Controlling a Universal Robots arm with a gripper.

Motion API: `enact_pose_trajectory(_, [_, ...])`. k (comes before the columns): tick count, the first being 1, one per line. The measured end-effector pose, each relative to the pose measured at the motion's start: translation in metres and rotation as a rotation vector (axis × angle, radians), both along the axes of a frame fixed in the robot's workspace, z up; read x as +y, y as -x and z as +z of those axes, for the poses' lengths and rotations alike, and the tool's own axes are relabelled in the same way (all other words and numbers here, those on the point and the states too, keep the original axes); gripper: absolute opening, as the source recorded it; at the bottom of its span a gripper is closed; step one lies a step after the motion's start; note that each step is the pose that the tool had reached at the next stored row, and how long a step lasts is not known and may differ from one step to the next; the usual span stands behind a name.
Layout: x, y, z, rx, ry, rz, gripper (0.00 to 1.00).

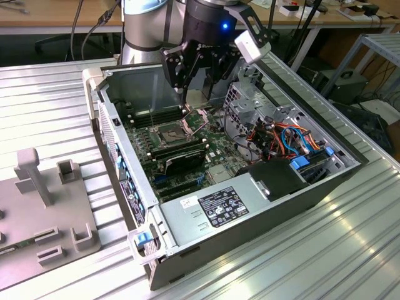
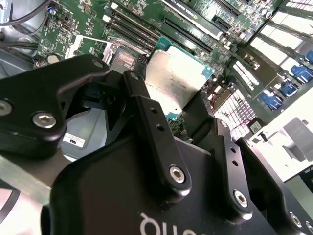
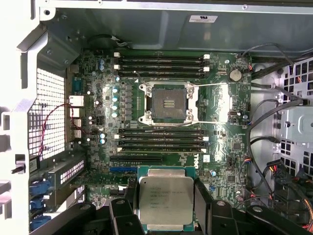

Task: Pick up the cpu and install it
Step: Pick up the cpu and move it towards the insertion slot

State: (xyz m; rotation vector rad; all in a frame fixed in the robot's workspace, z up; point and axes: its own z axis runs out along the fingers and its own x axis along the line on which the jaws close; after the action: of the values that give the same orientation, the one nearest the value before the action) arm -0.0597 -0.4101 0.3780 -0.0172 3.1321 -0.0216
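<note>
We are seeing the small square cpu (image 3: 165,205) showing a dull, brushed silver-grey metal lid, clamped between the jaws of the black gripper (image 3: 165,198), whose matt fingers (image 3: 122,215) are looking like coated metal. Beyond the jaws, the green circuit board (image 3: 93,73) is gleaming with glossy lacquer around a dark socket (image 3: 168,102) framed in bright bare metal. The grey sheet-metal computer case (image 1: 269,231) is lying on a ribbed, satin aluminium table (image 1: 350,250).
</note>
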Motion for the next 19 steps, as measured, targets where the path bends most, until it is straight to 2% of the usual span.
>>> enact_pose_trajectory(5, [0.0069, 0.0000, -0.0011, -0.0001, -0.0001, 0.000, 0.55])
enact_pose_trajectory(8, [0.0139, -0.0001, -0.0029, 0.0000, -0.0001, 0.000, 0.55])
enact_pose_trajectory(10, [0.0203, -0.0001, -0.0053, -0.0001, 0.0000, 0.000, 0.55])
enact_pose_trajectory(14, [0.0345, -0.0004, -0.0157, 0.0000, -0.0001, 0.000, 0.55])
enact_pose_trajectory(19, [0.0452, -0.0014, -0.0269, 0.0000, 0.0000, 0.000, 0.55])
